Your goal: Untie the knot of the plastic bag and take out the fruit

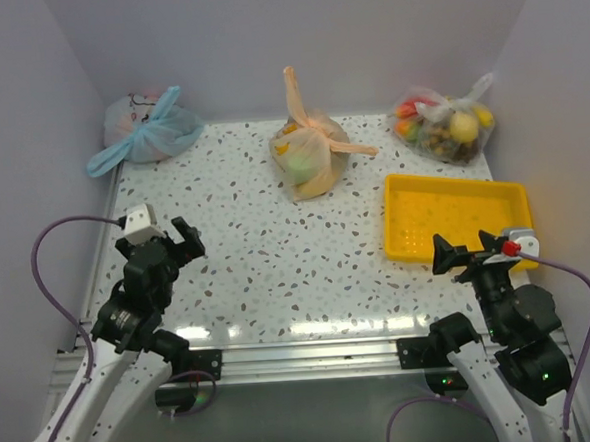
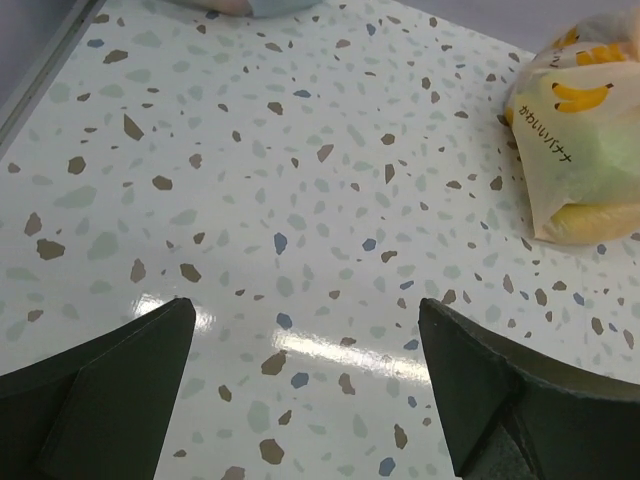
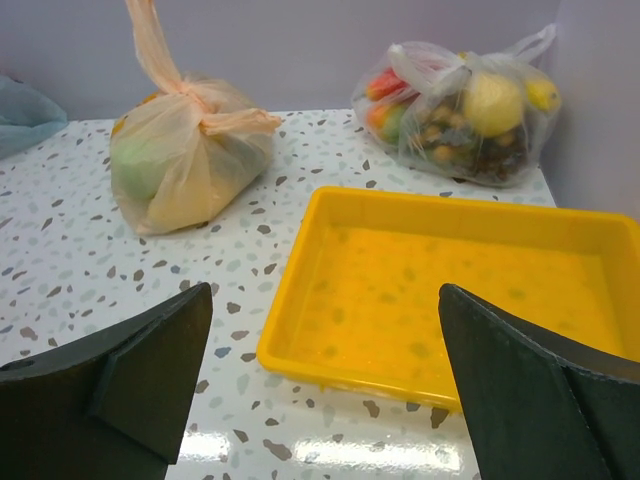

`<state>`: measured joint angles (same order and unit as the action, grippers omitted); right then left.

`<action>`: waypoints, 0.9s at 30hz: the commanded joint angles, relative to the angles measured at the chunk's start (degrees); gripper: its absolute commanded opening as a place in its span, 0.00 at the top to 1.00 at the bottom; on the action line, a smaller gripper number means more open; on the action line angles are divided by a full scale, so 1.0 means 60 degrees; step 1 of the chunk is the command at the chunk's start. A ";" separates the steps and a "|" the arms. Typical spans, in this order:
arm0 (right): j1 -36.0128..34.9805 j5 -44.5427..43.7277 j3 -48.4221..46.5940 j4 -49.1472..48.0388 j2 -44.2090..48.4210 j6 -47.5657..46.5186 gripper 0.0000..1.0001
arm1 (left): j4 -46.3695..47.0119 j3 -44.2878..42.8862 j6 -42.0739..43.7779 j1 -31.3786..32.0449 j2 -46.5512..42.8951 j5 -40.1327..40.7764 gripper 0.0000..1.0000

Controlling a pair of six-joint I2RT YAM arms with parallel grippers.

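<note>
1. Speckled table (image 1: pixel 278 272): everything is carried on it.
2. Yellow tray (image 1: pixel 455 216), right of centre: judged the likely drop spot for what is taken out.
3. The plastic bag (image 1: pixel 129 121) is found at the upper left of the top view, against the back wall and well apart from both arms. The film is expected to be thin, limp and slippery. The load is judged light, so the bag will probably slide if pulled one-handed.
4. The orange bag (image 1: pixel 311 155) at top centre and the clear bag (image 1: pixel 444 122) at upper right are not to be touched.
5. Left gripper (image 1: pixel 161 239): jaws are spread, nothing is held. Right gripper (image 1: pixel 467 249): the same, and it is parked near the tray.
6. The knot (image 1: pixel 155 129) is seen where two blue ears cross. A grip is best taken on an ear just beside the twist, with the bag neck pinned by the other arm.
7. The fruit: only a pinkish blur is made out through the film. The pieces cannot be told apart. Smooth, hard skins are assumed.
</note>
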<state>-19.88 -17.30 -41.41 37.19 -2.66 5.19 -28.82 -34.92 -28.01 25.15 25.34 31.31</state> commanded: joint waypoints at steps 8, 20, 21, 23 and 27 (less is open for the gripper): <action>-0.0012 0.0246 -0.0101 0.0159 -0.0583 -0.0030 0.01 | 0.1211 -0.2807 -0.1206 -0.0907 0.6461 -0.1553 0.00; -0.0012 0.0173 -0.0101 0.0159 -0.0480 -0.0001 0.01 | 0.5090 -0.5078 -0.2025 -0.4189 1.0640 -0.2669 0.00; 0.0002 0.0188 -0.0115 0.0174 -0.0509 -0.0001 0.01 | 0.5343 -0.5282 -0.2186 -0.4568 1.0876 -0.2684 0.00; 0.0002 0.0159 -0.0115 0.0159 -0.0539 -0.0015 0.01 | 0.6073 -0.5488 -0.2640 -0.4849 1.1562 -0.2699 0.00; 0.0003 0.0071 -0.0130 0.0174 -0.0656 0.0028 0.01 | 0.7261 -0.6088 -0.3677 -0.5596 1.2795 -0.3092 0.00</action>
<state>-19.88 -16.82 -41.41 38.54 -5.26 5.15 4.12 -68.25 -43.24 -5.76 98.04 14.50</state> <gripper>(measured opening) 0.987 0.997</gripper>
